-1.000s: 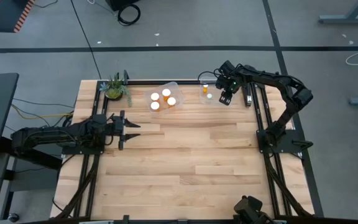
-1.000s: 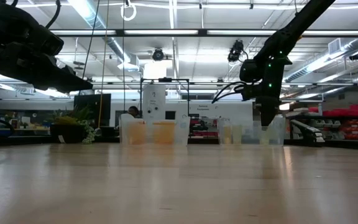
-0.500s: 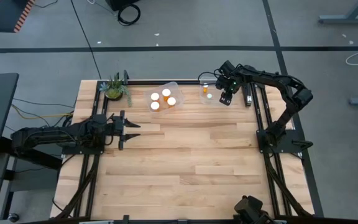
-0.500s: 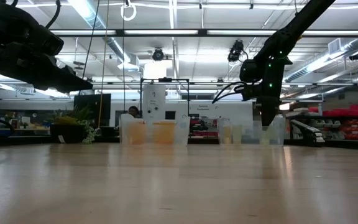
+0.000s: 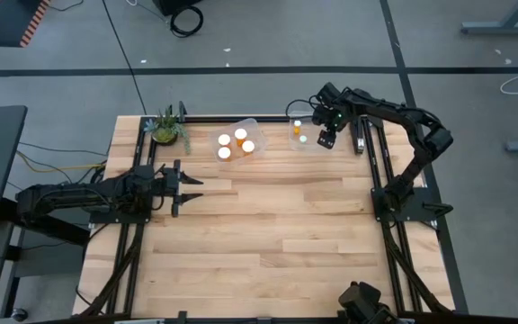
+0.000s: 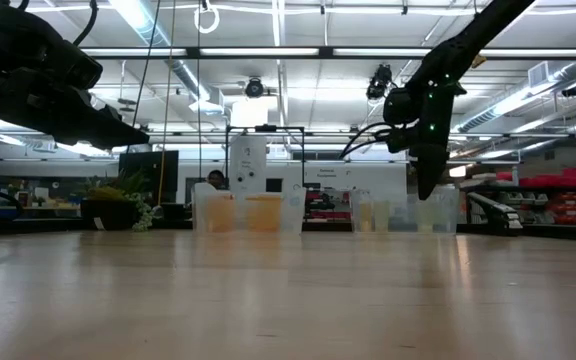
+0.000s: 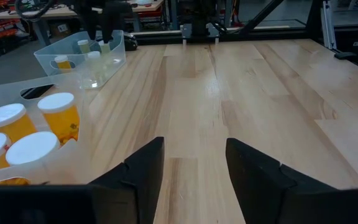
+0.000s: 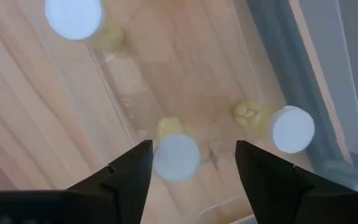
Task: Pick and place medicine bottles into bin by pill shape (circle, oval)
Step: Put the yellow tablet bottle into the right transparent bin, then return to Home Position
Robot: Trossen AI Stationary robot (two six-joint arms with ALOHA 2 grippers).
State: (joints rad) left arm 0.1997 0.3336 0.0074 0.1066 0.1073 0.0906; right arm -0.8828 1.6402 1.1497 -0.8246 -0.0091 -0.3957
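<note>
The wooden table [image 5: 268, 234] is bare at its near part. The left gripper [image 5: 184, 181] hangs over the left side of the table, pointing toward the middle. Its two fingers [image 7: 143, 171] stand partly apart and hold nothing.

Farther back, near the far edge, sits a clear tub [image 5: 241, 142]. Four medicine bottles [image 5: 240, 135] stand in it, orange with white caps. In the left wrist view they show up close, just beside the gripper's side [image 7: 59, 115].

To the right of that tub, a little apart, sits a second clear tub [image 5: 306, 135]. Small bottles lie in it. In the right wrist view, three white caps show: one [image 8: 176, 157] right between the fingers, one [image 8: 292, 129] off to the side lying tipped over, and one [image 8: 74, 16] farther off.

The right gripper [image 5: 326, 137] hangs over this second tub, pointing down. Its fingers [image 8: 127, 177] are spread wide and nothing is pinched between them. The bottle under it sits free on the tub's floor.

At the far left corner of the table stands a small green plant [image 5: 167, 127]. Beyond the table lies a grey floor [image 5: 259, 45] with a black cable [image 5: 186, 18].
</note>
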